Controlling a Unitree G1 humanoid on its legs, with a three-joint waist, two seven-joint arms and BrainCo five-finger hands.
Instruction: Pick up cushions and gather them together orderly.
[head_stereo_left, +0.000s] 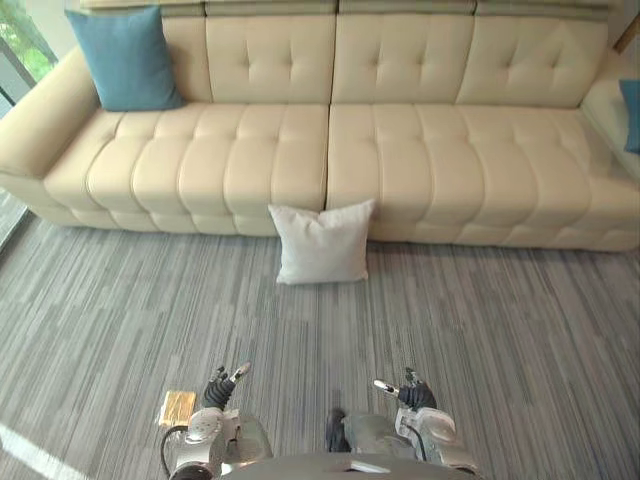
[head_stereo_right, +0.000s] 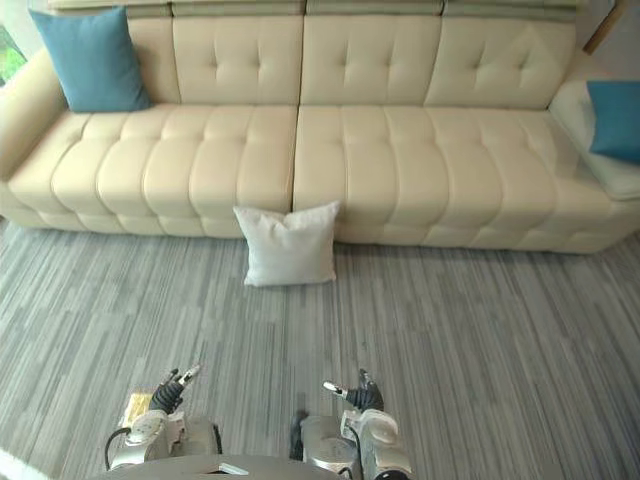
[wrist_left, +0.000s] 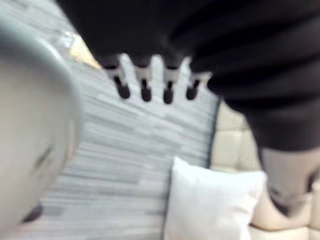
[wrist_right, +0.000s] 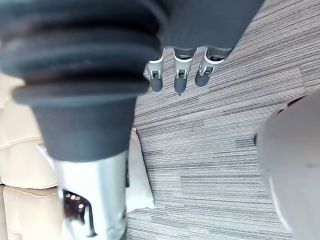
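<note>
I saw white cushion (head_stereo_left: 322, 243) upright on carpet (head_stereo_left: 500, 330) against sofa (head_stereo_left: 400, 150) front; blue cushion (head_stereo_left: 125, 58) at sofa's left end; left hand (head_stereo_left: 222, 388), right hand (head_stereo_left: 412, 393) empty, fingers seemingly straight.

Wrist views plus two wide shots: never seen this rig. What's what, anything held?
It is a humanoid robot with two arms and fingered hands. The two wide pictures come from a stereo camera on its head, looking down; the close ones from a camera on each wrist, looking along the fingers. The left hand and right hand hang low over the grey carpet, fingers relaxed, holding nothing. A white cushion stands on the carpet, leaning against the front of the cream sofa. One blue cushion sits at the sofa's left end, a second blue cushion at its right end.
</note>
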